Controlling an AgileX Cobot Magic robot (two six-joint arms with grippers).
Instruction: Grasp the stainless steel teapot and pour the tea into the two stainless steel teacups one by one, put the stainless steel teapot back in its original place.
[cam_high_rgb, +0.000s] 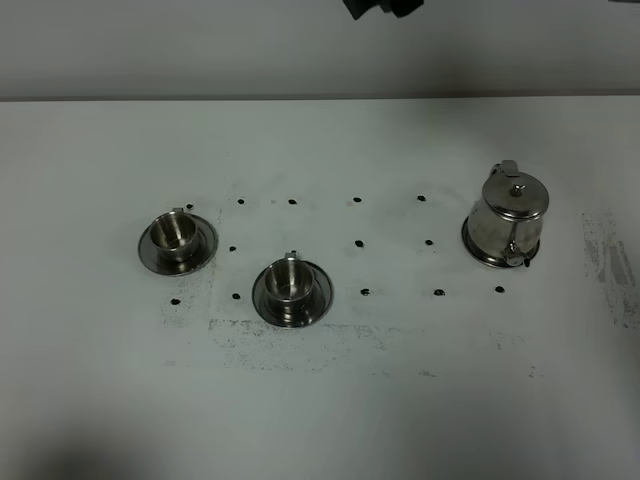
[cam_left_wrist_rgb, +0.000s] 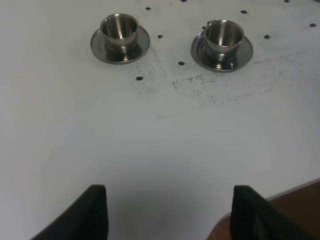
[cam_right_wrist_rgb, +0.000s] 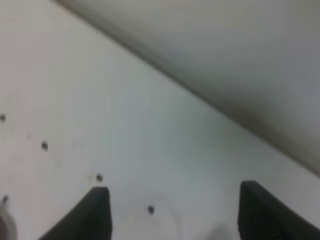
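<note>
The shiny round-bellied stainless steel teapot stands untouched on the white table, both arms' jaws wide and empty, and a glancing grasp could topple it, spilling tea.

Dim flat light, soft faint shadows, mild grain, right wrist view blurred

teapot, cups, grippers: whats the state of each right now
teapot: upright, lid shut, not held
left cup: upright, no tea seen inside
middle cup: upright, no tea seen inside
left gripper: open, holding nothing
right gripper: open, holding nothing
</note>
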